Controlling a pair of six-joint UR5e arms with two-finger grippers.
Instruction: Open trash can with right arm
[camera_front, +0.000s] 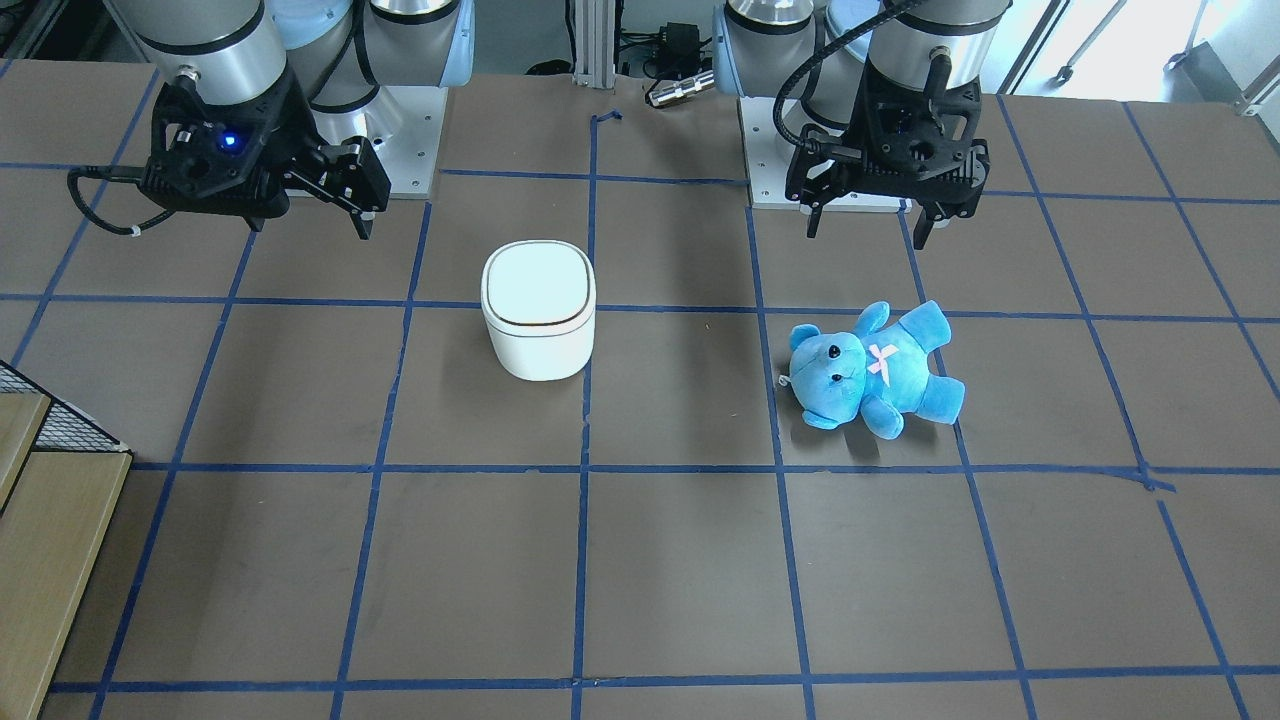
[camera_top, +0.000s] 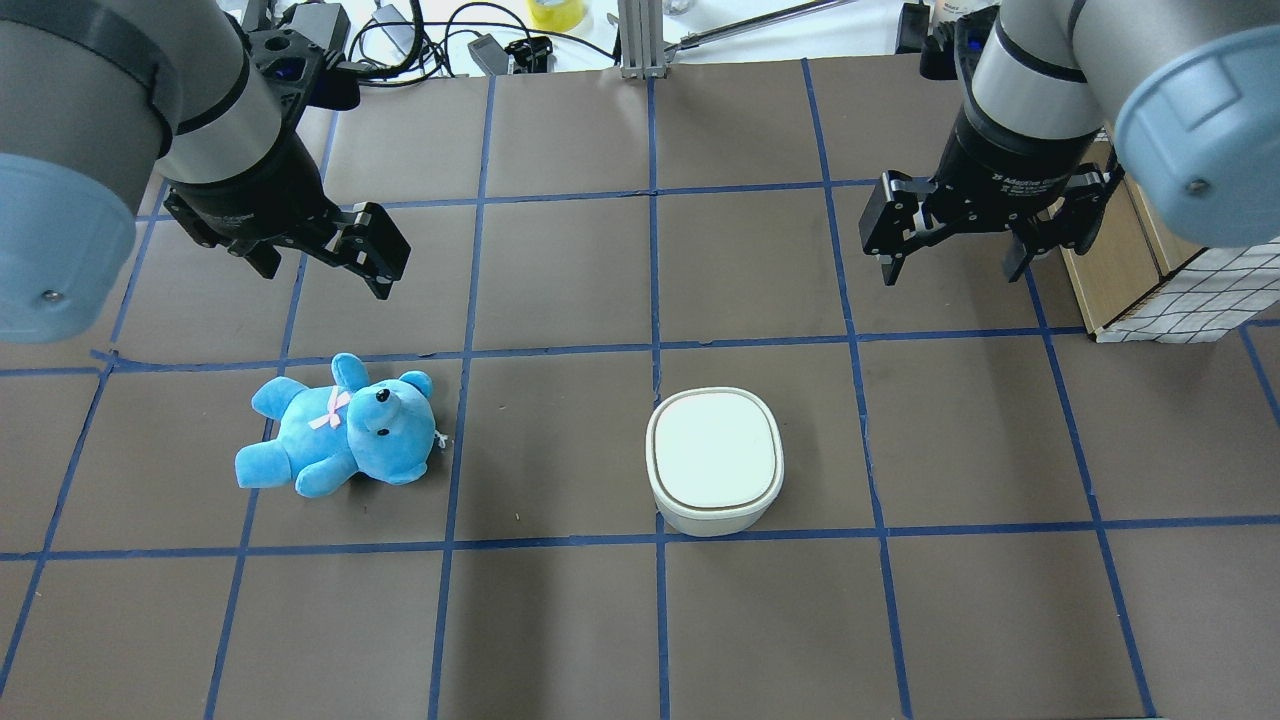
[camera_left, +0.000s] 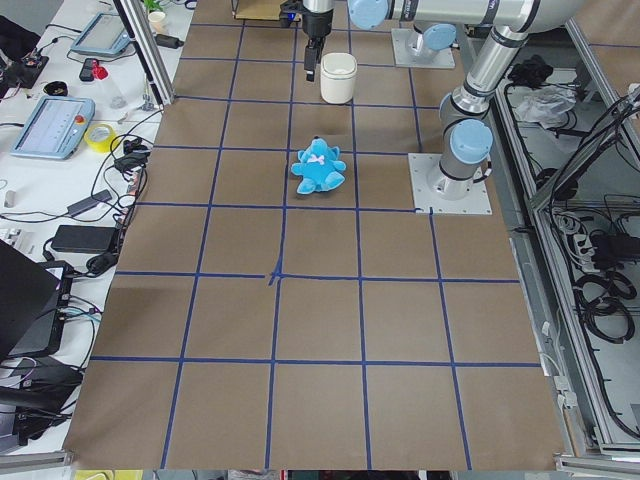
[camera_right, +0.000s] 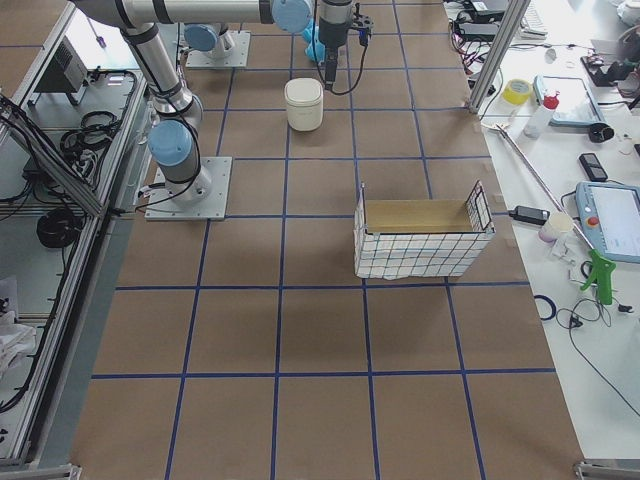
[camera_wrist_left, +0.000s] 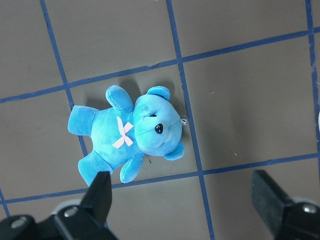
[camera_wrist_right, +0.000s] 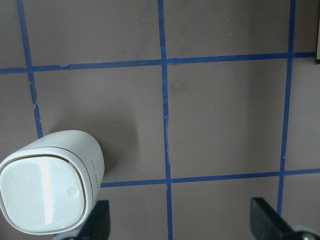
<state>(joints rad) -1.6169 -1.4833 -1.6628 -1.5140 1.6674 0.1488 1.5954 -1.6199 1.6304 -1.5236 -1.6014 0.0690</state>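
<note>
The white trash can (camera_front: 538, 310) stands upright near the table's middle with its lid shut flat. It also shows in the overhead view (camera_top: 715, 460) and at the lower left of the right wrist view (camera_wrist_right: 50, 187). My right gripper (camera_top: 950, 270), with the blue light (camera_front: 230, 140), hangs open and empty above the table, beyond and to the right of the can in the overhead view, apart from it. My left gripper (camera_top: 325, 280) hangs open and empty above the blue teddy bear (camera_top: 340, 425).
A wire basket with a cardboard liner (camera_right: 420, 240) stands on my right side of the table and shows at the overhead view's right edge (camera_top: 1150, 290). The teddy bear (camera_front: 870, 370) lies on my left half. Cables and tools lie along the table's far edge.
</note>
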